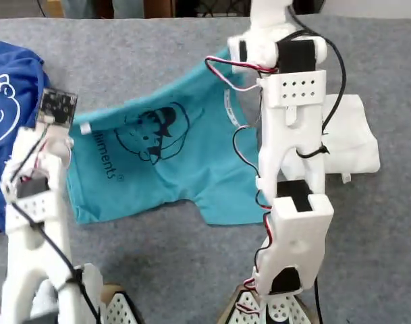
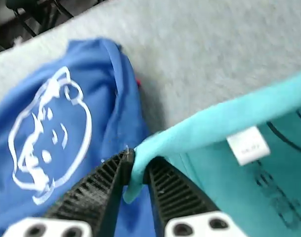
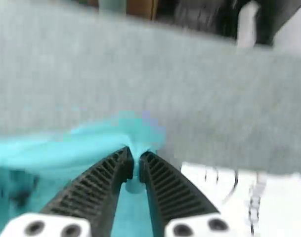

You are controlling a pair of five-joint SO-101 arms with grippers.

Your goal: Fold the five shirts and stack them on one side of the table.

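Observation:
A teal shirt [image 1: 165, 155] with a dark print lies spread across the grey table, between the two arms. My left gripper [image 2: 137, 170] is shut on a corner of the teal shirt [image 2: 224, 123], lifting its edge beside a blue shirt [image 2: 56, 133] with a white face print. My right gripper [image 3: 135, 165] is shut on another corner of the teal shirt [image 3: 71, 153], at the far side near the table's middle. In the high view the blue shirt [image 1: 9, 101] lies bunched at the left edge and a folded white shirt [image 1: 350, 145] lies at the right.
The white right arm [image 1: 293, 135] stretches over the teal shirt's right part and hides some of the white shirt. The left arm [image 1: 40, 196] stands at the front left. Bare grey table [image 1: 158, 270] lies in front and at the far side.

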